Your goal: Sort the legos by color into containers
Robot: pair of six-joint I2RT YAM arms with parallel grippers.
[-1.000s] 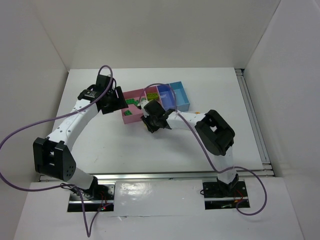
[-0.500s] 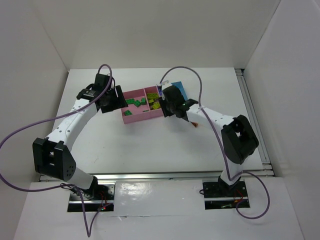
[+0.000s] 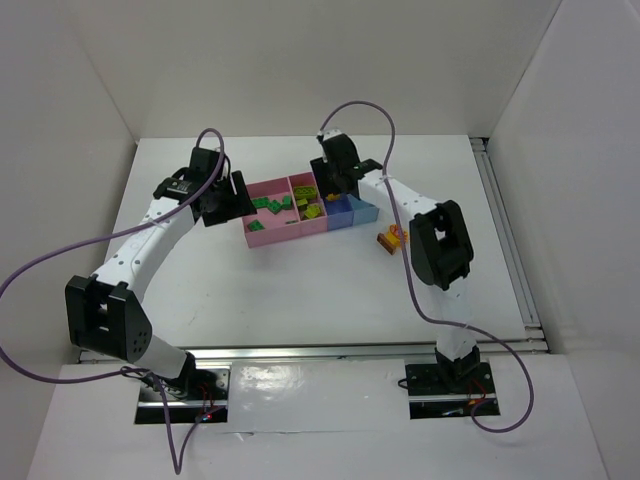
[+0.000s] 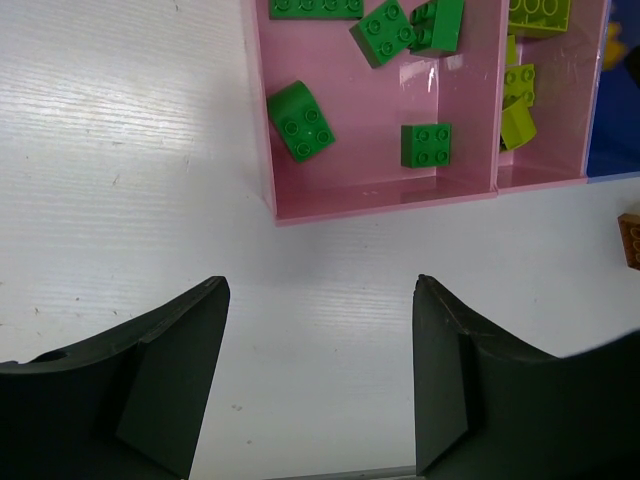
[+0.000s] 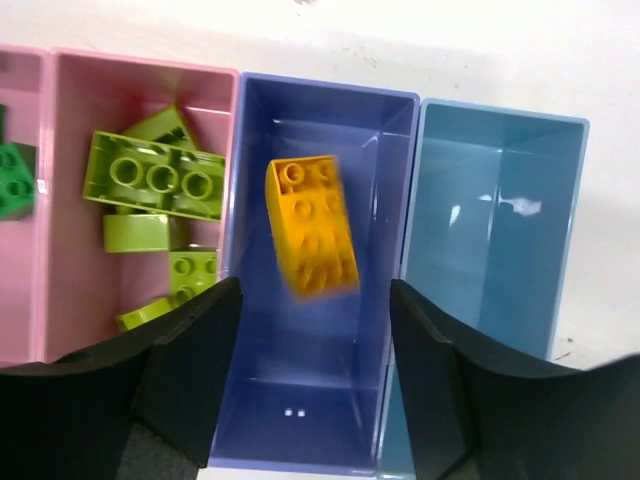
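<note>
My right gripper (image 5: 315, 322) is open above the violet-blue bin (image 5: 300, 400). An orange-yellow lego (image 5: 310, 225) shows blurred inside that bin, clear of both fingers. Lime-green legos (image 5: 150, 180) lie in the narrow pink bin (image 5: 80, 300); the light blue bin (image 5: 490, 260) is bare. My left gripper (image 4: 320, 290) is open and empty over the table, just in front of the wide pink bin (image 4: 370, 170), which holds several dark green legos (image 4: 300, 120). In the top view my right gripper (image 3: 335, 190) is over the bin row and my left gripper (image 3: 232, 203) is at its left end.
A brown-orange piece (image 3: 385, 240) and an orange-yellow lego (image 3: 399, 234) lie on the table right of the bins; the brown piece also shows at the edge of the left wrist view (image 4: 630, 240). White walls enclose the table.
My right arm swung from the table in front of the bins up and back over the violet-blue bin. The left arm has not moved.
</note>
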